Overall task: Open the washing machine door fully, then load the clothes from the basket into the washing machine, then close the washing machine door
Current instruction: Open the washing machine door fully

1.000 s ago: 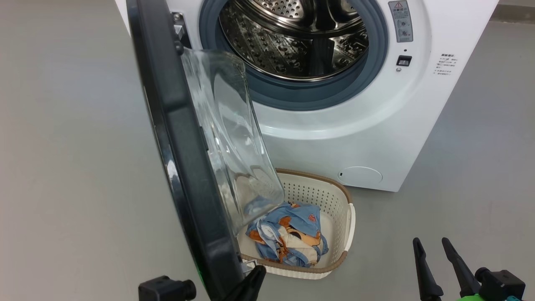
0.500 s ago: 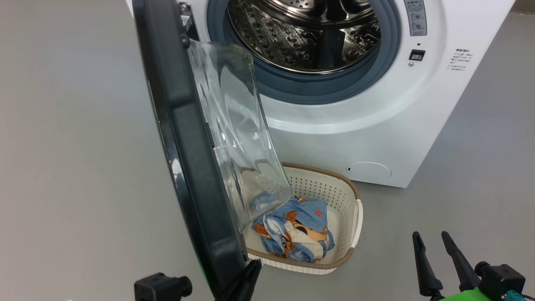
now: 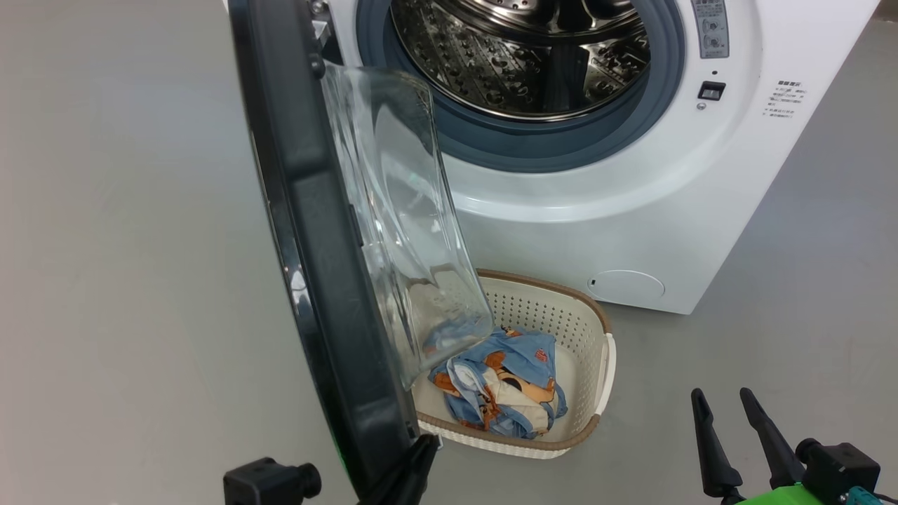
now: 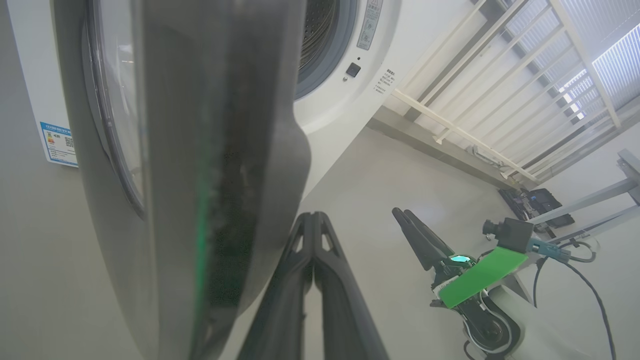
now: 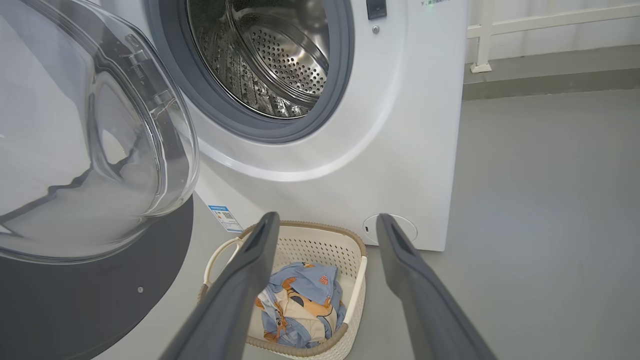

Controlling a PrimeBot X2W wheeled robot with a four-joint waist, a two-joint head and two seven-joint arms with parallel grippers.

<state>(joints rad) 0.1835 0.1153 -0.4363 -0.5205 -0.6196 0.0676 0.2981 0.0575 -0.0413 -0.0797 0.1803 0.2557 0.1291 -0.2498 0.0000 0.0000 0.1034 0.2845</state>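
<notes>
1. The large white front-loading washing machine (image 3: 631, 210) stands with its steel drum exposed. If I shove its door hard against the stop, I judge the metal hinge could be strained or the cabinet could shift.
2. The big round glossy black washing machine door (image 3: 316, 280) with its bulging clear glass window hangs roughly half open, edge-on to the head camera. It could swing back, since nothing grips it.
3. The small cream-white perforated plastic basket (image 3: 554, 315) with a brown rim sits on the floor just before the machine, its left part under the glass bowl. A reach now risks clipping the glass or tipping the light basket.
4. The crumpled blue, orange and cream clothes (image 3: 501, 389) lie inside the basket. A shallow pinch may lift only part and trail the rest across the gasket.
5. My left gripper (image 4: 312, 217) has its fingers pressed together, holding nothing, just beside the door's lower rim; I cannot tell whether it touches. It may slide off that slick edge.
6. My right gripper (image 5: 327, 222) is spread wide and empty, aimed towards the basket but well apart from it.
</notes>
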